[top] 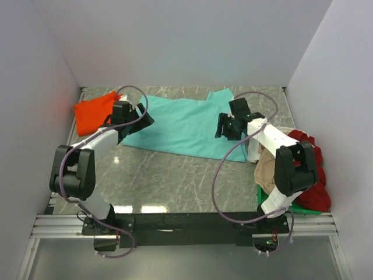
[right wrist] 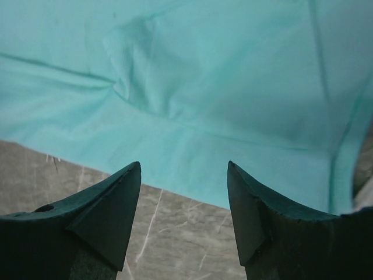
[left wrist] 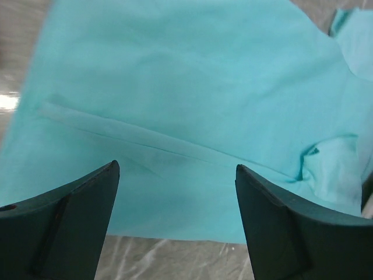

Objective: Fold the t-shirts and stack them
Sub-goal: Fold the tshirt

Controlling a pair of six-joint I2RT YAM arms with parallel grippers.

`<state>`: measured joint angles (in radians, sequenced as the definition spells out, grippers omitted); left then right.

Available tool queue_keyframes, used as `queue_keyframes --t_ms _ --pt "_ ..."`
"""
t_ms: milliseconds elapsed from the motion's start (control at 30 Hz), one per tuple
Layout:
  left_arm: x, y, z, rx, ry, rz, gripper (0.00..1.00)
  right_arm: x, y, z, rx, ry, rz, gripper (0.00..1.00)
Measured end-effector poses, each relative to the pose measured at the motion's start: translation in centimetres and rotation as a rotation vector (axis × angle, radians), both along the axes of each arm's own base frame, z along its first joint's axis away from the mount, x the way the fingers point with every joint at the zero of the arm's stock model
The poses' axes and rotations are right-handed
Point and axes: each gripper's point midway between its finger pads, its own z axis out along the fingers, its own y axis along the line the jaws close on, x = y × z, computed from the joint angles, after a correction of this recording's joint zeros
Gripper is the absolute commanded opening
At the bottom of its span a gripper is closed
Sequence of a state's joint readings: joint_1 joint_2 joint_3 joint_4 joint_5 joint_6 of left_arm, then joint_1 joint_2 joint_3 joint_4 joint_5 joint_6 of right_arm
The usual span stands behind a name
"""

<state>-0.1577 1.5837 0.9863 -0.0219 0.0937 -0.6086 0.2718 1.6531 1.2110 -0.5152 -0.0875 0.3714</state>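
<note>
A teal t-shirt (top: 180, 123) lies spread flat on the marble table, in the back middle. My left gripper (top: 145, 120) is open and empty over its left edge; in the left wrist view (left wrist: 176, 166) the teal cloth (left wrist: 192, 87) fills the frame above the fingers. My right gripper (top: 224, 125) is open and empty over the shirt's right part; in the right wrist view (right wrist: 184, 166) the shirt's hem (right wrist: 192, 175) runs just ahead of the fingertips. An orange t-shirt (top: 93, 112) lies at the back left.
A pile of shirts sits at the right edge: dark red (top: 312, 169), beige (top: 268, 169) and white (top: 306, 209). White walls enclose the table on three sides. The marble table (top: 163, 181) shows in front of the teal shirt.
</note>
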Motion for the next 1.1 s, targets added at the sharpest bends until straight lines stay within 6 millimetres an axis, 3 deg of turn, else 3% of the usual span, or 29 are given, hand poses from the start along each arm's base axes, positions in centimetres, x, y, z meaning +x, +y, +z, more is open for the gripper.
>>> queue_keyframes --t_ms 100,333,667,900,1100 --pt "0.5 -1.9 -1.6 -0.043 0.016 -0.045 0.85 -1.2 1.2 -1.8 0.037 0.047 0.03 0.67" --pt "-0.3 -2.6 -7.5 -0.104 0.124 -0.053 0.86 -1.5 2.5 -3.8 0.073 0.072 0.041 0.65" --pt "-0.3 -2.9 -7.4 -0.155 0.063 -0.041 0.86 -5.0 1.9 -7.5 0.066 0.176 0.006 0.65" --pt "-2.2 -2.3 -7.6 -0.15 0.041 -0.029 0.86 -6.1 2.3 -7.5 0.123 0.124 -0.015 0.64" --pt "-4.9 -1.6 -7.6 -0.138 0.047 -0.017 0.86 -9.2 3.9 -7.5 0.163 0.107 0.002 0.64"
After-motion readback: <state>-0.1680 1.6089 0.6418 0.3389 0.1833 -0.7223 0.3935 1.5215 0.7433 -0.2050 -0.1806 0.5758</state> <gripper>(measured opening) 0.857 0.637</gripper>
